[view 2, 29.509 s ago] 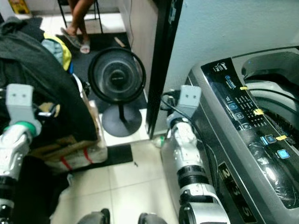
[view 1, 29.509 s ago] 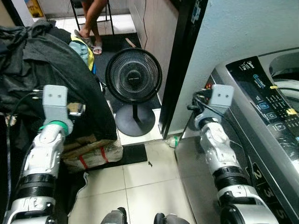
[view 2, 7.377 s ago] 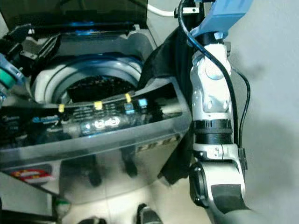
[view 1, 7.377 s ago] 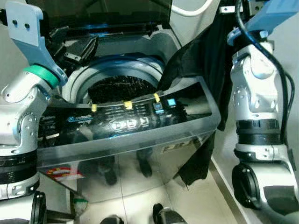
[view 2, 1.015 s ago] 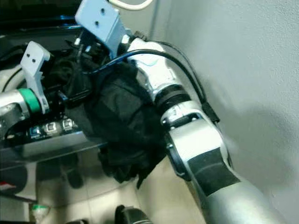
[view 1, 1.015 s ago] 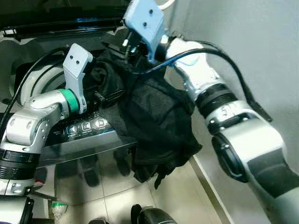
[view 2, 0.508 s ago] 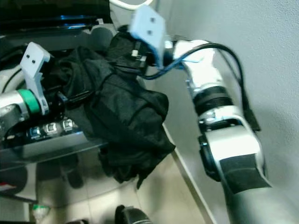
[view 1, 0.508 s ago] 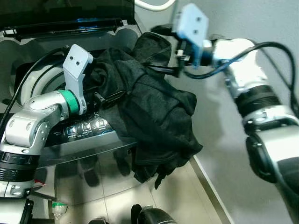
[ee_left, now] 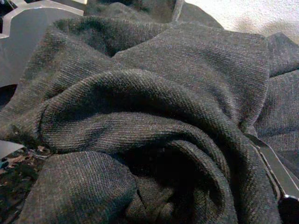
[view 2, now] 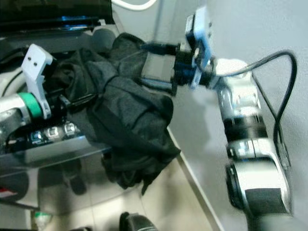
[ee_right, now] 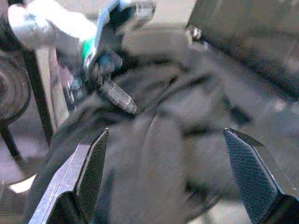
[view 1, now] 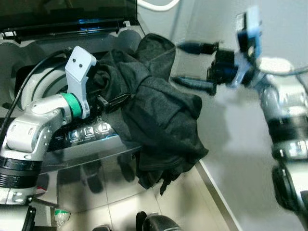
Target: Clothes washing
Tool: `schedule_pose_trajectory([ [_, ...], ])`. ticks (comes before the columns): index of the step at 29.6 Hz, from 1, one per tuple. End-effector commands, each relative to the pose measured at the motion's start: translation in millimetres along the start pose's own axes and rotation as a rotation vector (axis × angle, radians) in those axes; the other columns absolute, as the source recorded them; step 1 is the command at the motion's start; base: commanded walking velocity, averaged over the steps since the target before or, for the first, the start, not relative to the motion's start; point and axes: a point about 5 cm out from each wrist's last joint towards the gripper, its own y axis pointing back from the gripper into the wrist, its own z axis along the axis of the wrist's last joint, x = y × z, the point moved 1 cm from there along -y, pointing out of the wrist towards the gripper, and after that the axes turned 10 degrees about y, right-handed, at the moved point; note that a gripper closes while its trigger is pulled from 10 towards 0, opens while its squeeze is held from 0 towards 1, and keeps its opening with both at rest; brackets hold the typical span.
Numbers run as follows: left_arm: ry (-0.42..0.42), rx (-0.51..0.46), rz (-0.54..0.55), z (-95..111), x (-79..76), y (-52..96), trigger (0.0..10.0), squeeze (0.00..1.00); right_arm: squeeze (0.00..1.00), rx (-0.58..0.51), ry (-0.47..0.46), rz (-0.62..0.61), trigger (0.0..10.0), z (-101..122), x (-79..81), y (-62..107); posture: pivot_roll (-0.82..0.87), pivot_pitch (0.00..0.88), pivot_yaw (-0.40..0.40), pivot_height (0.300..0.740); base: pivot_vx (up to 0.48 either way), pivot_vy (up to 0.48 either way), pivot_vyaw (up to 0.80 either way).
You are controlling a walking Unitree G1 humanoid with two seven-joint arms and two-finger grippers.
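A dark grey garment (view 1: 163, 115) lies bunched over the right front corner of the top-loading washing machine (view 1: 96, 144) and hangs down its front toward the floor. My left gripper (view 1: 109, 101) sits in the bunched cloth above the control panel, shut on a fold; the left wrist view is close on that garment (ee_left: 154, 116). My right gripper (view 1: 175, 62) hovers open just right of the garment's top, with nothing between its fingers. In the right wrist view the garment (ee_right: 177, 140) lies ahead of the right gripper (ee_right: 166, 133).
The washer's lid (view 1: 67, 12) stands open at the back, and part of the drum rim (view 1: 30, 83) shows behind my left arm. A grey wall (view 1: 231, 159) runs close on the right. A white hose (view 1: 155, 6) hangs above. Tiled floor (view 1: 192, 207) lies below.
My right gripper has moved up and across, still open. The garment's top has settled on the washer. The left arm has moved too.
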Motion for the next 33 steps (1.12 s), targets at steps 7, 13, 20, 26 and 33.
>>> schedule_pose_trajectory([
  [7,0.042,0.111,0.013,-26.6,1.8,-0.2,10.0,0.00,0.00,0.058,0.050,0.065,10.0,-0.4,31.7,-17.5,0.07,0.145,-0.049,0.740,0.000,0.000,0.00],
  [13,0.038,0.110,0.014,-25.5,2.7,0.1,10.0,0.00,0.00,0.157,0.143,0.042,10.0,-15.5,42.0,-31.1,0.08,0.142,-0.046,0.740,0.000,0.000,0.00],
  [20,0.032,0.105,0.015,-23.7,3.2,0.8,10.0,0.00,0.00,0.239,0.198,-0.015,10.0,-30.2,46.7,-42.9,0.08,0.138,-0.046,0.740,0.000,0.000,0.00],
  [26,0.029,0.103,0.017,-22.4,4.0,1.5,10.0,0.00,0.00,0.271,0.169,-0.037,10.0,-38.9,49.2,-45.2,0.09,0.132,-0.045,0.740,0.000,0.000,0.00],
  [33,0.019,0.091,0.018,-19.6,4.6,3.1,10.0,0.00,0.00,0.221,0.055,-0.052,0.0,-44.9,52.6,-47.5,0.09,0.121,-0.045,0.740,0.000,0.000,0.00],
])
